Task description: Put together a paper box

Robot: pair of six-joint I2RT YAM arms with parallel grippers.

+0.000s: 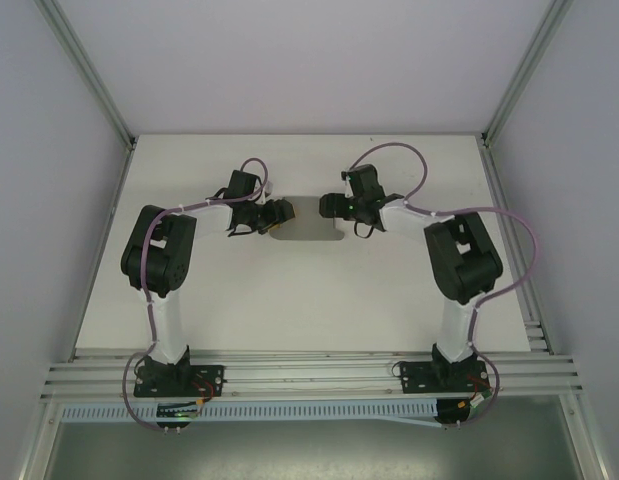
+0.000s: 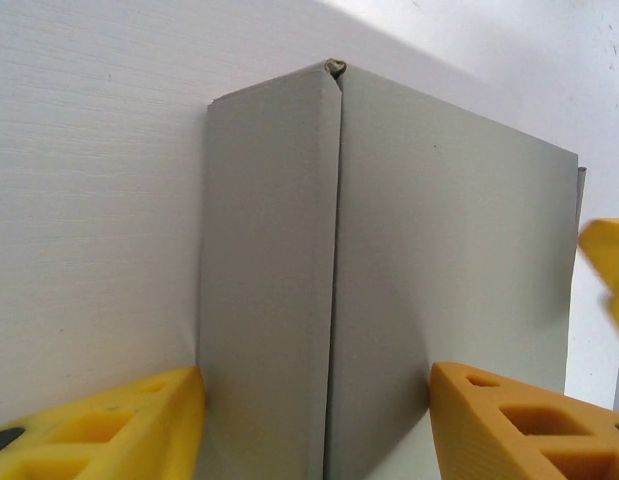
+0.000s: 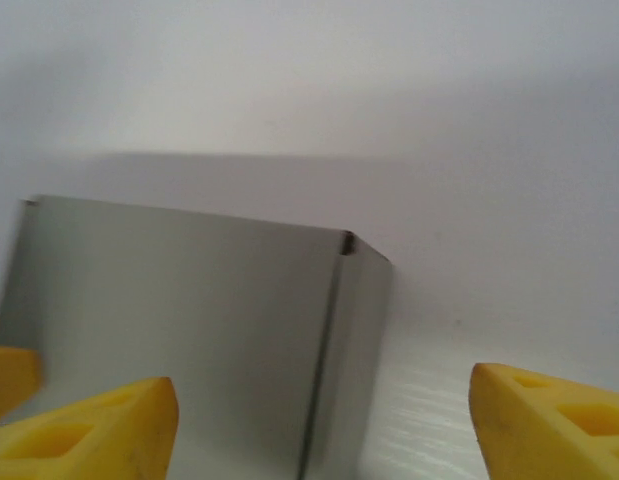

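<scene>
worktop (image 1: pixel 319 300): white, matt, aluminium rails (image 1: pixel 309 375) along near edge | room: pale walls (image 1: pixel 309 60), metal corner posts (image 1: pixel 89 70) | paper box (image 1: pixel 307 220): grey, mid-worktop toward the back, between both arms | left pincer (image 2: pixel 314 420): half open astride a box corner, grip cannot be told | right pincer (image 3: pixel 322 400): wide open, holding nothing, one finger clear of box

**A:** Flat white tabletop (image 1: pixel 309 310) spread wide here, with plain pale lilac walls (image 1: pixel 309 60) on three sides.

**B:** Silver aluminium rails (image 1: pixel 309 375) cross the near edge. A white slotted cable duct (image 1: pixel 289 410) sits just below, and slim aluminium posts (image 1: pixel 89 70) rise at the back corners.
</scene>
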